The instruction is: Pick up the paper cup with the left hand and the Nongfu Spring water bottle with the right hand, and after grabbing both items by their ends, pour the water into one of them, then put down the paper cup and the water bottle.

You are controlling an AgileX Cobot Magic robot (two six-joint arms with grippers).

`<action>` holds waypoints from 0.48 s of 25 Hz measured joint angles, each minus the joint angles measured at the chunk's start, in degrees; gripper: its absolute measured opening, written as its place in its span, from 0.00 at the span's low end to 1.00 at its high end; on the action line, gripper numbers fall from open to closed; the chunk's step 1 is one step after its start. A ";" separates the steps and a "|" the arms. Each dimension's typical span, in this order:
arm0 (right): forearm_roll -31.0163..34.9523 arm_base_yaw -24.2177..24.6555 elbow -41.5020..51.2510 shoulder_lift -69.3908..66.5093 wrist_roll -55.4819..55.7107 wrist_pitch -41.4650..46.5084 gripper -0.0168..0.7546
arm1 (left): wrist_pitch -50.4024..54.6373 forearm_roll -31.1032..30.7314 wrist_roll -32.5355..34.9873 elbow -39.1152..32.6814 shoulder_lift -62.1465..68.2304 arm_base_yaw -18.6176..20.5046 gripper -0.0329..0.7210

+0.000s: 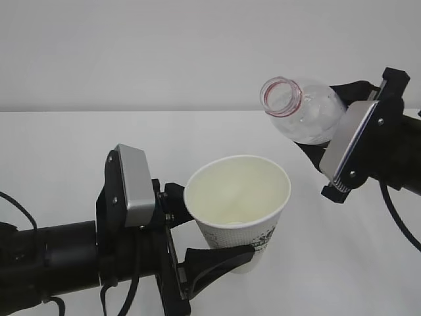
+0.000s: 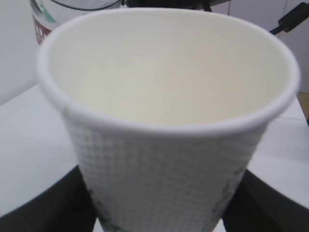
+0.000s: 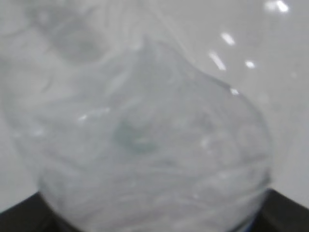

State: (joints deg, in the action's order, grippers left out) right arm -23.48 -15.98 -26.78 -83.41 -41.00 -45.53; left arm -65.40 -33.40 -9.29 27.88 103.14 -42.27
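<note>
Exterior view: left pincer (image 1: 209, 232) clamped on the paper cup (image 1: 238, 207), one dark finger (image 1: 220, 258) across the cup's lower wall, the other behind near the rim; cup upright, raised off the white worktop (image 1: 59, 164), cream inside open to the camera, dark grey print low on the outer wall. Up and to the right, right pincer (image 1: 320, 137) gripping the Nongfu Spring water bottle (image 1: 299, 108) around its clear ribbed body; bottle tilted, uncapped mouth with its red ring turned left and toward the camera, higher than the cup's rim and a little to its right, apart from it. No stream visible between mouth and cup; water inside the cup impossible to make out. Left wrist view: cup filling the frame, dimpled white wall, rolled rim, dark fingers at both lower corners, a strip of the bottle's red-and-white label at the top left. Right wrist view: blurred clear bottle body close up, black finger tips just showing at the bottom corners.
</note>
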 joint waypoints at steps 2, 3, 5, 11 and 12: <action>-0.11 0.00 -0.38 0.00 -0.65 0.00 0.67 | 0.00 0.13 0.00 0.00 0.00 0.00 0.72; -0.11 0.00 -0.50 0.00 -1.24 0.00 0.67 | 0.00 0.13 0.00 0.00 0.00 0.00 0.72; -0.11 0.00 -0.50 0.00 -2.28 0.00 0.67 | 0.00 0.13 0.00 0.00 0.00 0.00 0.72; -0.11 0.00 -0.50 0.00 -4.85 0.00 0.67 | 0.00 0.13 0.10 0.00 0.00 0.00 0.72; -0.11 0.00 -0.50 0.00 -5.18 0.00 0.67 | 0.00 0.13 0.10 0.00 0.00 0.00 0.72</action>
State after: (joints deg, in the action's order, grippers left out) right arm -23.59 -15.98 -27.28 -83.41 -46.19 -45.53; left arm -65.40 -33.27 -9.19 27.88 103.14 -42.27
